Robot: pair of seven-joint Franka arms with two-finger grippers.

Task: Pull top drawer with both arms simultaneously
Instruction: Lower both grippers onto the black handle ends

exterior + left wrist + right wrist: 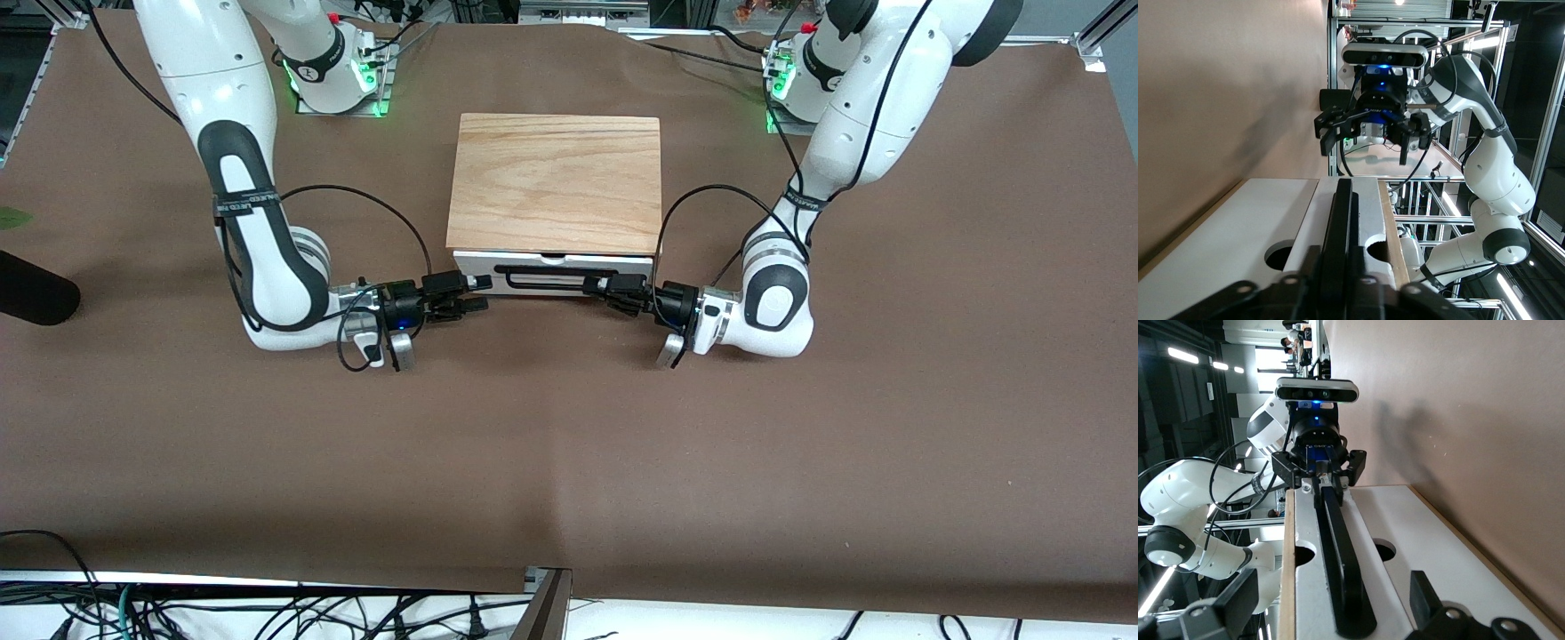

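Top drawer [556, 273] at frame centre, shut under the cabinet top [556, 182]; left gripper [597, 285] pinching the bar handle [556, 269] for pulling, right gripper [483, 293] spread beside its other end, not yet clamped

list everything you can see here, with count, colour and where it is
cabinet: one, light wood top, middle of the table between the two arms
top drawer: one, white front, shut, facing the front camera
handle: one, long black bar across the drawer front
table: one, brown cover, under everything
black object: one, at the right arm's end of the table; cannot tell what it is
left hand: one, black, shut on the handle at its left-arm end
right hand: one, black, open, at the handle's other end, not yet gripping
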